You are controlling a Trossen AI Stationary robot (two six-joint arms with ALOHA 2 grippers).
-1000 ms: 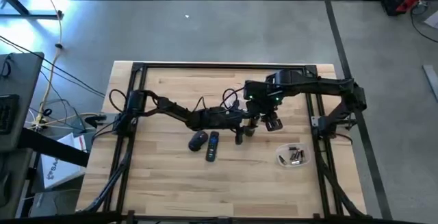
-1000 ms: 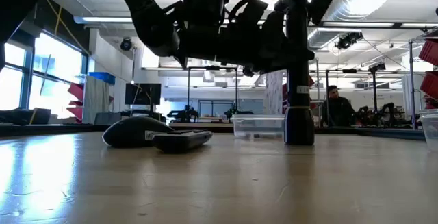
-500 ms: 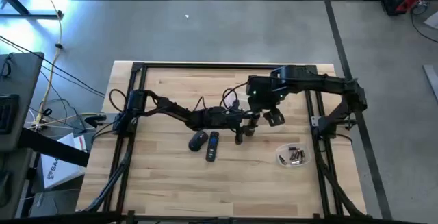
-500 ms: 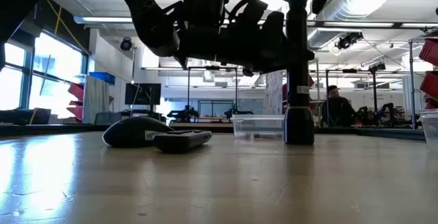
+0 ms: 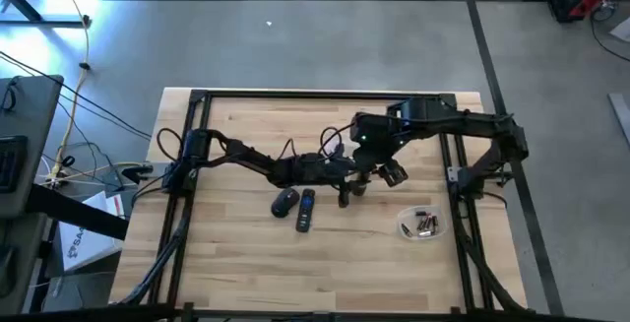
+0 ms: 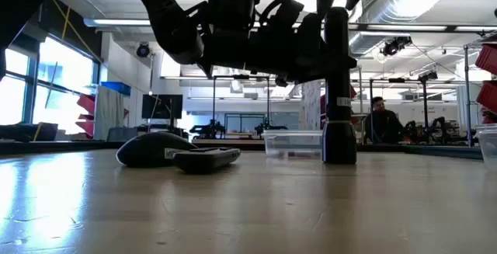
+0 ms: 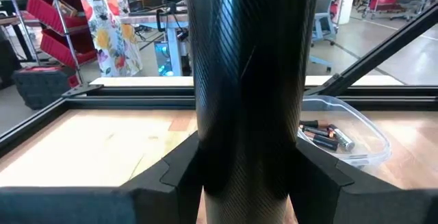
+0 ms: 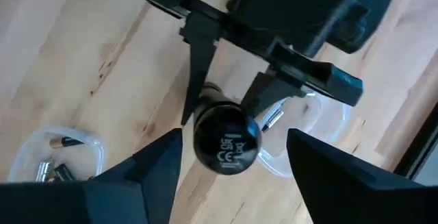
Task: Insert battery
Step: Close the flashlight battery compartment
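The left claw (image 5: 346, 186) grips the tall black carbon-weave flashlight tube (image 7: 250, 94) upright on the wooden desk (image 5: 236, 263) while the released right claw (image 8: 229, 166) hovers over its capped end (batteries (image 7: 323, 133) lie in the clear tub), so I judge uncapping comes next

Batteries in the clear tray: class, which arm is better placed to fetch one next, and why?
Probably the right. Its open gripper is free and nearer the tray of batteries; the left gripper is busy holding the flashlight upright.

Left arm — stretched across table centre, left gripper (image 5: 350, 186) clamped, fingers (image 7: 171, 172) pinching. Right arm — bent inward, right gripper (image 5: 386, 172) above it, fingers (image 8: 157, 159) spread.
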